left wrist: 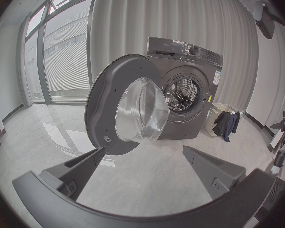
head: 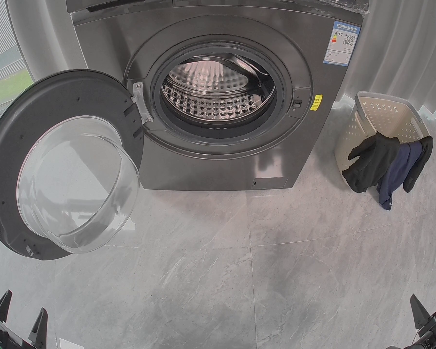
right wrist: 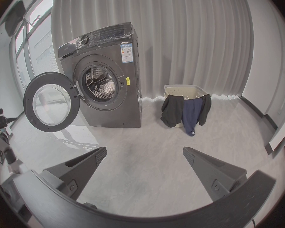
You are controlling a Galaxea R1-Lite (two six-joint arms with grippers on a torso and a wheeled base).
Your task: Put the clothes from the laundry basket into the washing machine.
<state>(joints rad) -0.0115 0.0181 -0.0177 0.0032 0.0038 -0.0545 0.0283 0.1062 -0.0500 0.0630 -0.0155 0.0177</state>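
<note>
Holding nothing: left gripper and right gripper spread apart. Clothes draped over basket rim, beside washer with open door.

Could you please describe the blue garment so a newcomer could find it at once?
Find the grey washing machine with its door swung open; to the robot's right of it a cream laundry basket stands on the floor. Clothes hang over its front rim, and the blue garment is the middle one: navy, between a larger black piece and a narrow black strip, hanging lowest.
</note>
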